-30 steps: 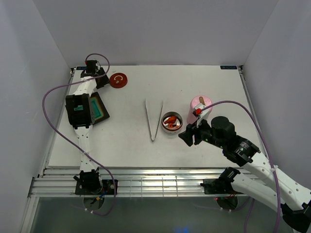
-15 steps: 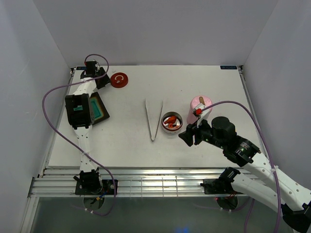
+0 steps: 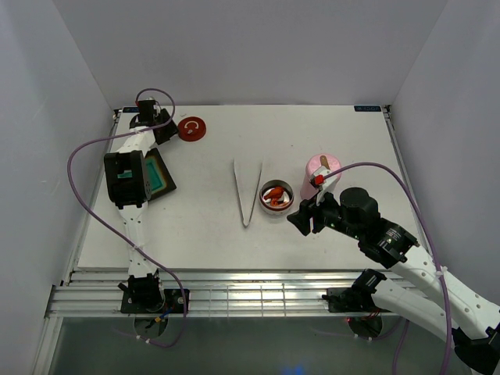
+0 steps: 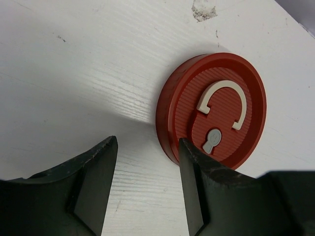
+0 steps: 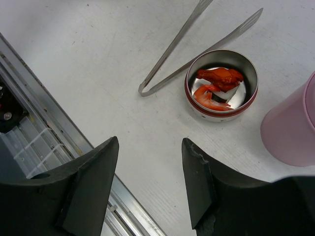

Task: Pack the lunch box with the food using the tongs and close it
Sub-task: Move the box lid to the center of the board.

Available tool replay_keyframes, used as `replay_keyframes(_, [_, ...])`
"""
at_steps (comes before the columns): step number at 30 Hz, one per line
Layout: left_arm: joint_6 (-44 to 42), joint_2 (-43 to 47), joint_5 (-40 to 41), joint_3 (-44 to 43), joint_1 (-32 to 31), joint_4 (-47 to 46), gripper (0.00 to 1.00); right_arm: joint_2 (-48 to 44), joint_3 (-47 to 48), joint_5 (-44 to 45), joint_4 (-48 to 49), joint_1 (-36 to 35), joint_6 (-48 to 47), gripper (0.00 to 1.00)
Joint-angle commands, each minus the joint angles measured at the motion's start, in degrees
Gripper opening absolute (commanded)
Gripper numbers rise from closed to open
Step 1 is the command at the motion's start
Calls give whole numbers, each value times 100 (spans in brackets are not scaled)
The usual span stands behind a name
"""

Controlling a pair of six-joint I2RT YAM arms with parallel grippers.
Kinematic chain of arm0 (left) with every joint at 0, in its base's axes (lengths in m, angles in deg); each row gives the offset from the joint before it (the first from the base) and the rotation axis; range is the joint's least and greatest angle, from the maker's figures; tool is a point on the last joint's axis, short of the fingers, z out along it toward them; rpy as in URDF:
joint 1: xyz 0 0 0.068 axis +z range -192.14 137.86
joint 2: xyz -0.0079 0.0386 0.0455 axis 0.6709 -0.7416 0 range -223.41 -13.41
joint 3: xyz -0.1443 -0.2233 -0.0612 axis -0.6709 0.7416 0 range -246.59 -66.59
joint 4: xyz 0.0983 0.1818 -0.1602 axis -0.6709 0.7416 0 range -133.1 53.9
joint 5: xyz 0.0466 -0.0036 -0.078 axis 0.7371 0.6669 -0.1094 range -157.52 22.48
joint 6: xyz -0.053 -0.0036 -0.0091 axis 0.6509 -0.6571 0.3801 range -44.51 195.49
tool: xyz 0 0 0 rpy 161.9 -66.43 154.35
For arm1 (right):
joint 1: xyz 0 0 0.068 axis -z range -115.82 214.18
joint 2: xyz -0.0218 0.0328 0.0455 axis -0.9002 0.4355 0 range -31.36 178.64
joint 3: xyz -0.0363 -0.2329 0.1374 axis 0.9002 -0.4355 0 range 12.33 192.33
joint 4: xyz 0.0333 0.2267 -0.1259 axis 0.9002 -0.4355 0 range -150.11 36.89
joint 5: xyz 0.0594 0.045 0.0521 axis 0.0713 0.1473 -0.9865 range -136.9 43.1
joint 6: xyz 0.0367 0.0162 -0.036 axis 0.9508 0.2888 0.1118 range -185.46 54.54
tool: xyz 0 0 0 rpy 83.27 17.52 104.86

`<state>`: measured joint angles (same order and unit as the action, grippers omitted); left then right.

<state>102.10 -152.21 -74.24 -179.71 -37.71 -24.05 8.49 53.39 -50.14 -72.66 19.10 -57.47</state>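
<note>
A round metal lunch box (image 3: 276, 209) (image 5: 216, 114) with a red rim stands mid-table and holds orange and red food (image 3: 276, 195) (image 5: 221, 77). Its red round lid (image 3: 190, 129) (image 4: 216, 110), marked with a white lock sign, lies flat at the far left. The pale V-shaped tongs (image 3: 246, 219) (image 5: 170, 48) lie on the table just left of the lunch box. My left gripper (image 3: 168, 129) (image 4: 147, 140) is open over bare table, its right finger against the lid's left edge. My right gripper (image 3: 297, 221) (image 5: 150, 140) hovers open and empty, just near and right of the lunch box.
A pink cylinder (image 3: 321, 168) (image 5: 293, 132) stands right of the lunch box. A black square tray with a teal inside (image 3: 156, 178) sits at the left, partly under my left arm. The metal rail of the table's near edge (image 5: 29, 147) lies below my right gripper.
My left gripper's jaws have spread a little wider beside the lid. The right arm, tongs and lunch box have not moved.
</note>
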Motion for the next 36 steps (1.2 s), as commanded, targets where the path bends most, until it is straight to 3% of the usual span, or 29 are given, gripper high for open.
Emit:
replay_keyframes(1, [116,398,-84,-175,-3,2,63,5,-28,17,250,-18,-113,60])
replay_keyframes(15, [116,82,-57,-219,-240,46,62,-110,-133,-115,329,-18,-113,60])
replay_keyframes(19, [177,-85,180,-501,-284,747,60,-145,-142,-124,320,-18,-113,61])
replay_keyframes(26, [160,90,259,-27,-355,943,53,-232,-98,-194,215,-18,-113,61])
replay_keyframes(36, [265,450,101,684,-355,882,53,-540,-177,-264,83,-18,-8,61])
